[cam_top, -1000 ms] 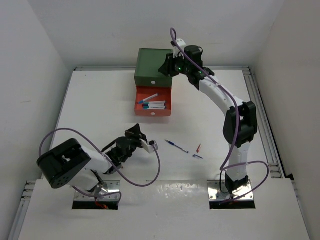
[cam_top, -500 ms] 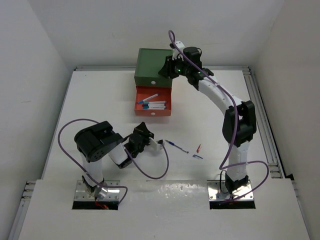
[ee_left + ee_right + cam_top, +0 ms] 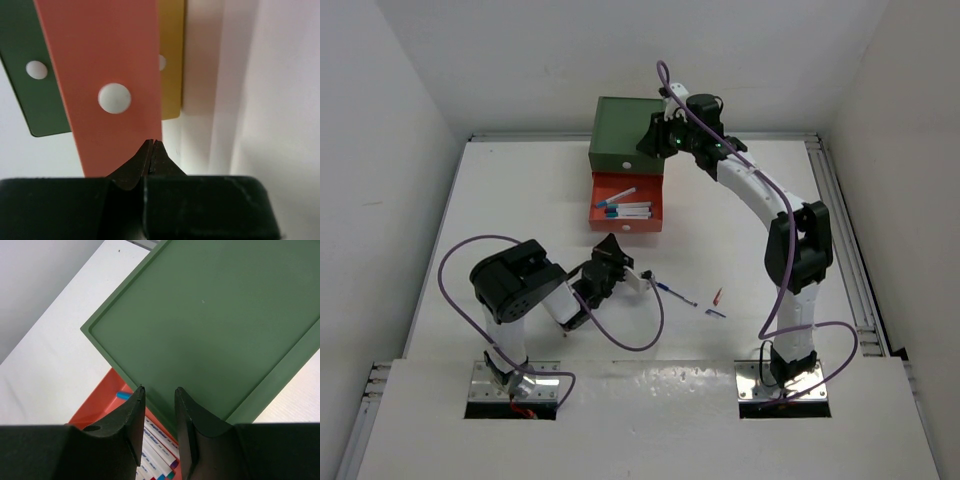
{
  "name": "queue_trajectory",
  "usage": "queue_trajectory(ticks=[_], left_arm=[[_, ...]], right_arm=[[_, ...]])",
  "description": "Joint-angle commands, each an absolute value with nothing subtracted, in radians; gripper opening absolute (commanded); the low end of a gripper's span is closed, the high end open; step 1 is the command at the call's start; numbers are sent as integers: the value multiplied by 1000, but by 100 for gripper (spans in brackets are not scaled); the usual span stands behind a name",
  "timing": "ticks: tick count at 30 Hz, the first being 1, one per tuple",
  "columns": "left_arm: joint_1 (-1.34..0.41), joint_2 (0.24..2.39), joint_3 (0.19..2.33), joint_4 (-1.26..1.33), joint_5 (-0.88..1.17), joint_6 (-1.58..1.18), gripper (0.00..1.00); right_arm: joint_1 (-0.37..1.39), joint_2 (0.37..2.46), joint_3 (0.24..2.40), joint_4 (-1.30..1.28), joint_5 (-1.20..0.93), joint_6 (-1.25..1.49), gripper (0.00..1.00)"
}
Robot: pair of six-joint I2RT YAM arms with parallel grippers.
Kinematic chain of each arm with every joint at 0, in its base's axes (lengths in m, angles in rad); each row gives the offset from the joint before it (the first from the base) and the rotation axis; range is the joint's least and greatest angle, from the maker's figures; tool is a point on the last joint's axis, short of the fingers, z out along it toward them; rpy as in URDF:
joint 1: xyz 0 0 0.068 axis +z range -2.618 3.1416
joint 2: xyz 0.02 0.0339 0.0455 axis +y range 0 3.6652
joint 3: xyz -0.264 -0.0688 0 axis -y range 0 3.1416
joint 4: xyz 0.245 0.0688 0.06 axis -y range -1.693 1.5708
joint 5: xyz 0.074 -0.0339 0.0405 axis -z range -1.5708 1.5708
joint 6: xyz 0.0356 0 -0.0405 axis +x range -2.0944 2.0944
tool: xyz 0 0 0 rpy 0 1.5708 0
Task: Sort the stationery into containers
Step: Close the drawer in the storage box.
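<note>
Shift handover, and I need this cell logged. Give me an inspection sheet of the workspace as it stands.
Surface: white table, no spill seen.
Job's things: orange-red drawer pulled out with several pens inside. Green cabinet top behind it. A blue pen, a red piece and a blue piece lie loose on the table.
Clutter: nothing seen.
Grippers: left pincer shut and empty, close to the drawer's front. Right pincer open and empty, over the green cabinet top.
Cables: left arm's purple cable loops free. Right arm's purple cable curls near its base.
Surroundings: white walls; metal rail at the right edge.
</note>
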State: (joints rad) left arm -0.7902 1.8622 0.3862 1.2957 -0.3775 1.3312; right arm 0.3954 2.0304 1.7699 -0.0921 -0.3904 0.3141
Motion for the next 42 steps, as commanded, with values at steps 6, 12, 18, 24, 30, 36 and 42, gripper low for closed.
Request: queue_trajectory(ticks=[6,12,18,24,30,36,42], left_arm=[[-782,1853,462,1750,-374,1330,0],[-756,1868,544,1697,-390,1310,0],[-726,1914,624,1667,-402,1292,0],[-681,1966,673,1660,-382,1287,0],[-638,2068,750,1729,-333,1298,0],[-618,2144,860,1727,-322,1312,0],[-611,2174,931,1710,-318,1312,0]], right_arm=[[402,2037,1807,-91,-408,295,30],[400,2042,1805,-97,-423,299,29],[400,2045,1804,-100,-437,302,28],[405,2045,1798,-103,-443,305,28],[406,2042,1778,-103,-446,307,27],[410,2042,1773,-106,-448,307,27],[411,2034,1759,-109,-448,305,27]])
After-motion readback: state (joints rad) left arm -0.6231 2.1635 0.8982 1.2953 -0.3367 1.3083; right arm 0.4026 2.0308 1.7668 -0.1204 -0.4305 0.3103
